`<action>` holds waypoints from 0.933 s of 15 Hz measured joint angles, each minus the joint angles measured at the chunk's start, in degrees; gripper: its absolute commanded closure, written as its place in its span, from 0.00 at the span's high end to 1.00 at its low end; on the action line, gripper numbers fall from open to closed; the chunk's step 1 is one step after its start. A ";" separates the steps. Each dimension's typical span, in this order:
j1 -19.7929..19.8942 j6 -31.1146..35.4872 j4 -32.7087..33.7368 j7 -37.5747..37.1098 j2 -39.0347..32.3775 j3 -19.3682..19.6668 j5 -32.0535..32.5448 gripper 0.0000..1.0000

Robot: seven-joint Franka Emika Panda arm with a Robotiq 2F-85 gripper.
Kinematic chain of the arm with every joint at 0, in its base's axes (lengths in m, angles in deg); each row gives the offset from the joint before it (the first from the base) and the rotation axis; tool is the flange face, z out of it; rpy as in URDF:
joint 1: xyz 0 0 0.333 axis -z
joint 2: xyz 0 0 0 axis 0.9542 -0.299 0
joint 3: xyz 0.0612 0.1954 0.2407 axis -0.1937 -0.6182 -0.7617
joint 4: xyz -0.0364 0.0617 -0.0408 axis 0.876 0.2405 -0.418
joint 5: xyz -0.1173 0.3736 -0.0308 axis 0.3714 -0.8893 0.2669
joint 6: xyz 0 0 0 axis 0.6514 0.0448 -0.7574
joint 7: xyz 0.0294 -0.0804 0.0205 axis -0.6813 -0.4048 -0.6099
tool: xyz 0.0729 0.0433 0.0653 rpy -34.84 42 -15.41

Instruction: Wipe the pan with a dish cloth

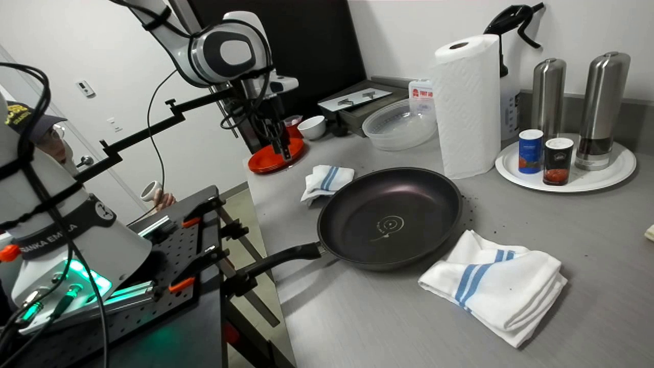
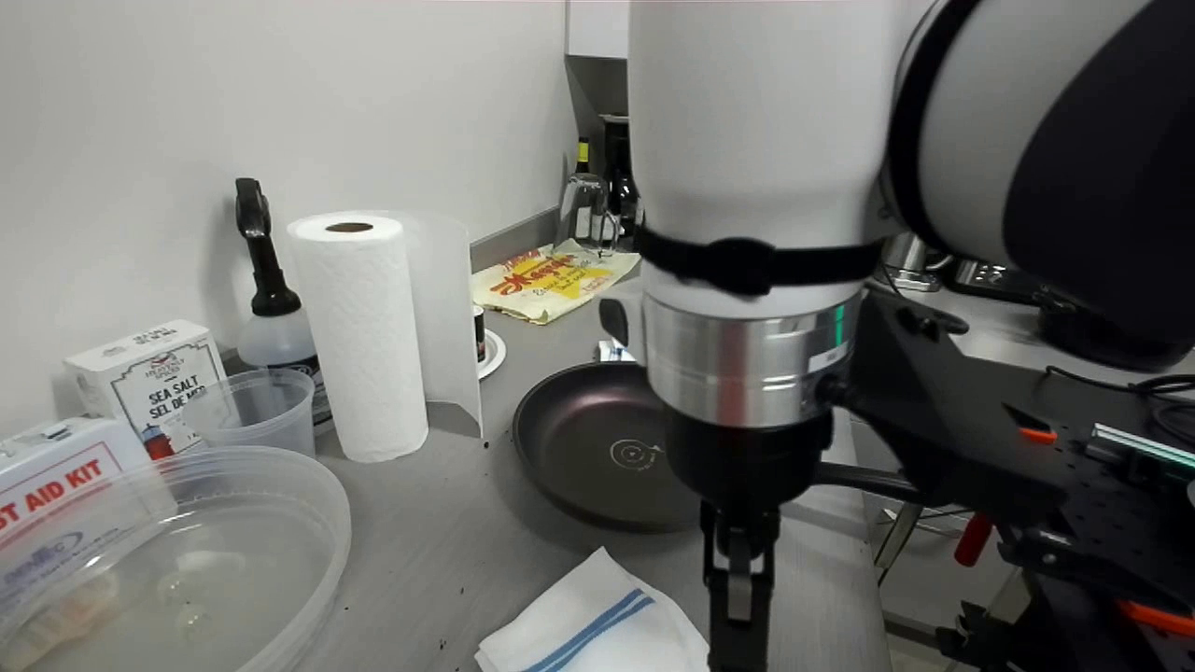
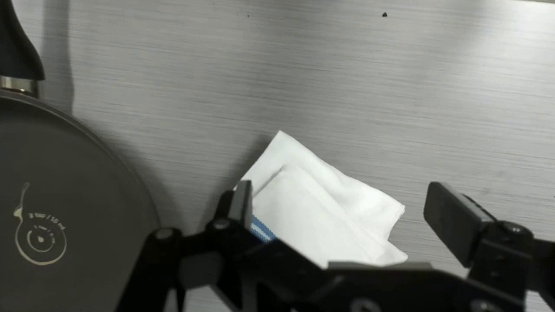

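Observation:
A dark frying pan (image 1: 391, 214) sits on the grey counter, its handle toward the robot base; it also shows in an exterior view (image 2: 583, 457) and the wrist view (image 3: 86, 173). A folded white dish cloth with blue stripes (image 1: 329, 179) lies beside the pan; it also shows in an exterior view (image 2: 597, 625) and the wrist view (image 3: 321, 208). A larger folded striped cloth (image 1: 495, 286) lies on the pan's opposite side. My gripper (image 3: 347, 208) is open and holds nothing. Its fingers are above the counter around the smaller cloth in the wrist view, apparently not touching it.
A paper towel roll (image 1: 467, 107) stands behind the pan. A white plate (image 1: 621, 166) holds shakers and grinders. Red plates (image 1: 271, 158), a white bowl (image 1: 312, 128) and a clear plastic tub (image 1: 398, 130) stand at the far end. A spray bottle (image 2: 271, 317) is by the wall.

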 measured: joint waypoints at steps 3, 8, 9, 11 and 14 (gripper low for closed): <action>-1.87 1.98 3.39 -0.21 -5.28 2.64 -0.03 1.00; -3.37 2.84 7.66 -0.23 -10.56 4.56 -0.50 1.00; -3.53 2.88 8.26 -0.23 -11.17 4.69 -0.51 1.00; -3.92 3.01 9.29 -0.23 -12.14 4.99 -0.52 1.00; -4.50 3.08 10.35 -0.23 -13.05 5.43 -0.52 1.00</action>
